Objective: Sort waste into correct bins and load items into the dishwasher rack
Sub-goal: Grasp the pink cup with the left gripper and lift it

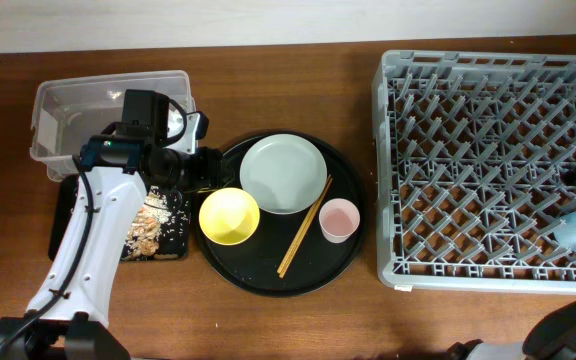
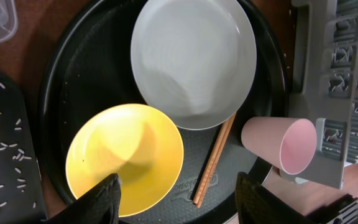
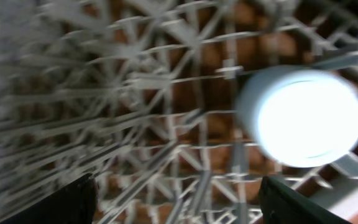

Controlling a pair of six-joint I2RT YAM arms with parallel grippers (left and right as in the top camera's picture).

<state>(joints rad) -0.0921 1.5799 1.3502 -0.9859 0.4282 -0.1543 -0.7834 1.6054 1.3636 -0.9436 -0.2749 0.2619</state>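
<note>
We see the left arm stretched over round tray [image 1: 268,280], left gripper [image 2: 180,198] part-open, empty, above yellow bowl [image 2: 124,155]. Right gripper [image 3: 182,202] wide open, empty, above rack [image 3: 135,93]; blue cup [image 3: 300,118] sits inside it.

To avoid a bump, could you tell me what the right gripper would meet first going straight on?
Probably the lattice floor of the large grey plastic dishwasher rack; the pale blue cup lies aside; depth unclear.
</note>
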